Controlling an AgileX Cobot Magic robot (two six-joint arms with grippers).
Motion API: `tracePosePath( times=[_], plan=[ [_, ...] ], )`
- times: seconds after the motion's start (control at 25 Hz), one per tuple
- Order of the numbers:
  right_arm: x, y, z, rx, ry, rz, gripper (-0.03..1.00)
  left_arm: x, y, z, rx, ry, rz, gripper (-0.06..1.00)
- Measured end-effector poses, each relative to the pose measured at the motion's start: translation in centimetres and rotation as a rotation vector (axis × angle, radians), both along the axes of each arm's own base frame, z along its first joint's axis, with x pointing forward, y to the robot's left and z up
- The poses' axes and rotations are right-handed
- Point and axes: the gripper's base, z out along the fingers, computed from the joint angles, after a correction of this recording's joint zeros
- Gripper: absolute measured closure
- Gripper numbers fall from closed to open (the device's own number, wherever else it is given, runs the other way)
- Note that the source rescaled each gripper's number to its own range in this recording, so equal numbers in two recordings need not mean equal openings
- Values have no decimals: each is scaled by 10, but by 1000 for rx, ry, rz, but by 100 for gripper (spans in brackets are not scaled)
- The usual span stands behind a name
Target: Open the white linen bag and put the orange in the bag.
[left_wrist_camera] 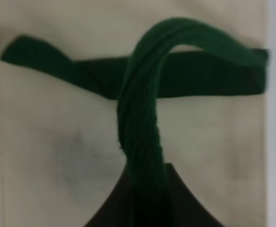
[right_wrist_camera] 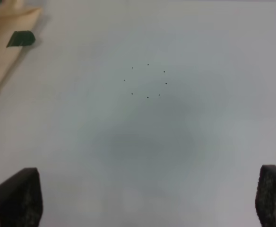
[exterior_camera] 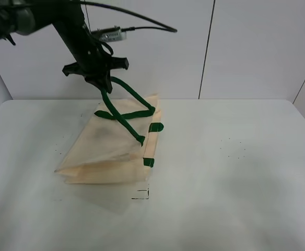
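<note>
The left claw [exterior_camera: 101,82] is closed on one dark green strap [exterior_camera: 122,119] of the white linen bag [exterior_camera: 110,151], lifting it above the far edge of the bag, which otherwise lies flat on the table [exterior_camera: 236,172], left of centre. The main risk is that the pull on one strap drags or tips the whole bag instead of parting its mouth, since nothing pins the other side; the second strap [left_wrist_camera: 185,75] lies slack across the fabric. The strap could also slide through the claw. The right claw [right_wrist_camera: 147,198] stands wide open and empty over bare table. The orange appears in no view, so I cannot tell where it is. Open room is ample to the right and near; the bag sits clear of the left and near table edges but reaches almost to the far one.
</note>
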Motion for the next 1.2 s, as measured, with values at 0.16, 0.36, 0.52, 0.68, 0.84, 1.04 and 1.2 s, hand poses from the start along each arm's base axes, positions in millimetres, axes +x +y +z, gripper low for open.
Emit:
tracePosePath(
  times=[0.16,0.36,0.52,0.68,0.84,1.04,1.2],
  plan=[
    [0,0,0,0,0,0,-3,6,-2,-21,17,30,-22,79],
    [0,0,0,0,0,0,-3,8,-1,-20,31,1,-42,12],
    [0,0,0,0,0,0,-3,9,1,-20,66,-9,-56,-3],
    [0,0,0,0,0,0,-3,7,2,-20,75,8,-61,-5],
    [0,0,0,0,0,0,-3,2,9,0,67,-28,-52,-6],
    [0,0,0,0,0,0,-3,3,39,16,96,-54,5,-6],
    [0,0,0,0,0,0,-3,12,78,15,157,-59,84,-6]
  ],
)
